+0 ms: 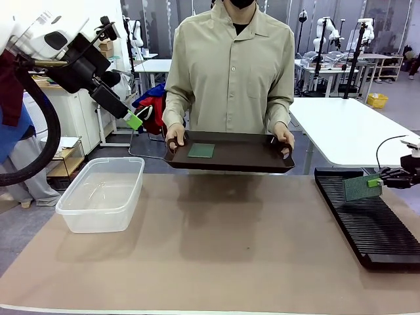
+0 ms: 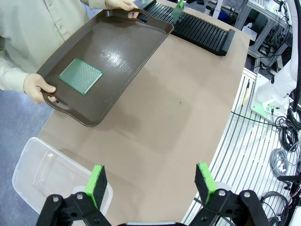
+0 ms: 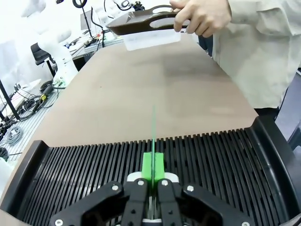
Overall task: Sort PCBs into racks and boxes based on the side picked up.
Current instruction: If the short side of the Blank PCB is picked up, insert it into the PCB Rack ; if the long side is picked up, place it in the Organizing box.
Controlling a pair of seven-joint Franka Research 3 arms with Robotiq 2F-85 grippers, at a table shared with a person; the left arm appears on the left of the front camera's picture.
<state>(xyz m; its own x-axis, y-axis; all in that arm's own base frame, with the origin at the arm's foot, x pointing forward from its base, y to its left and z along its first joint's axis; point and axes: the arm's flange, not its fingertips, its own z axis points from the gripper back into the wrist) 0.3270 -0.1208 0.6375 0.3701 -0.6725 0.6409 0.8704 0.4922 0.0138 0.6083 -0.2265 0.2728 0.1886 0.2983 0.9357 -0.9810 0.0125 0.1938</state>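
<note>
Now the person (image 1: 230, 72) holds the tray (image 1: 230, 164) level, presenting one PCB (image 1: 201, 150) flat for picking. Over the rack (image 1: 380, 230), the right gripper (image 1: 374, 183) pinches a second PCB (image 1: 357, 188) upright for slotting. Near the box (image 1: 98, 213), the left gripper (image 1: 134, 121) hangs spread, empty.

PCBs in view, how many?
2. One thin green circuit board lies flat on the dark brown tray the person holds; the other green board stands on edge, clamped in the right arm's jaws over the long black slotted rack. None appear hidden.
</note>
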